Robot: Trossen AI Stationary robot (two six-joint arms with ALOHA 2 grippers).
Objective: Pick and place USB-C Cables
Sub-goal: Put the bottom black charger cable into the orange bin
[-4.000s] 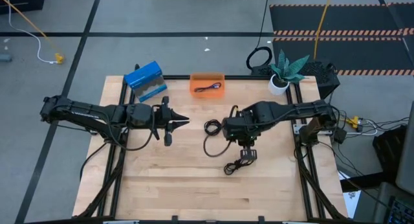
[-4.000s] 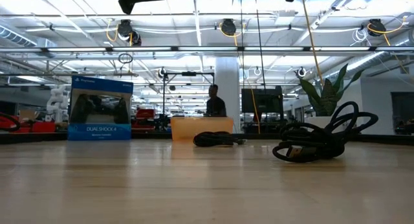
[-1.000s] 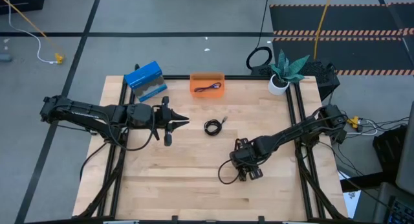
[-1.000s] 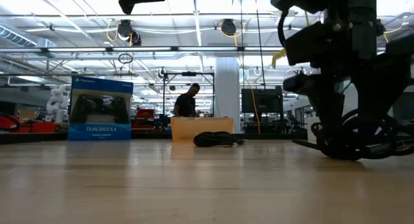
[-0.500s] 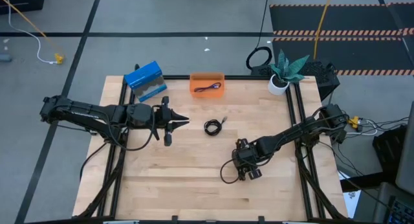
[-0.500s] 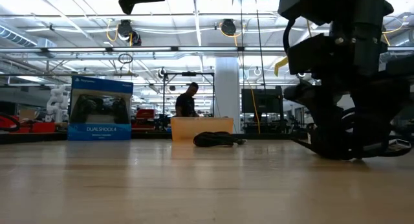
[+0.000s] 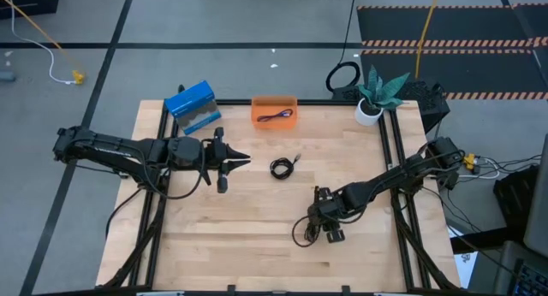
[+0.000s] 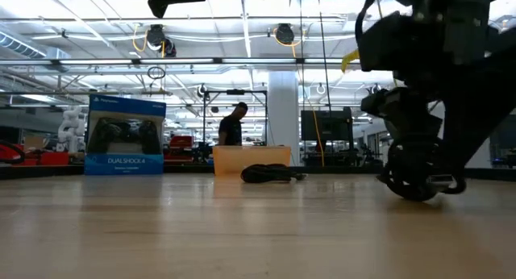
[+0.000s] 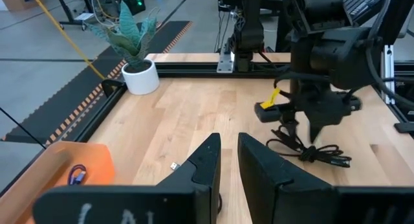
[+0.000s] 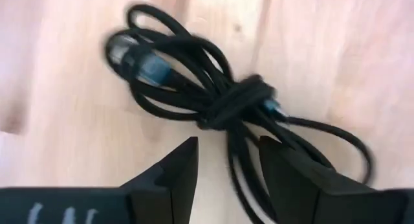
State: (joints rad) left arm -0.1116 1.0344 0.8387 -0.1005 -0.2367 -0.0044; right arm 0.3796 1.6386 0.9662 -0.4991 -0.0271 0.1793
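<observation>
Jaws of the right gripper [image 7: 323, 231] are parted low over the loose black cable [image 10: 213, 98] on the wooden worktop [image 7: 257, 253], the left gripper [image 7: 235, 163] is narrowly open mid-worktop, the coiled black cable [image 7: 280, 168] lies between them, and the purple-blue cable [image 7: 275, 116] is in the orange tray [image 7: 274, 103] by the blue box [image 7: 193, 106] and potted plant [image 7: 377, 92].

The blue box [image 8: 126, 136], standing on the counter [image 8: 201, 231] to the left of the orange bin [image 8: 251, 158], reads "DUALSHOCK 4" along its lower front, with a small PlayStation mark at its top.
</observation>
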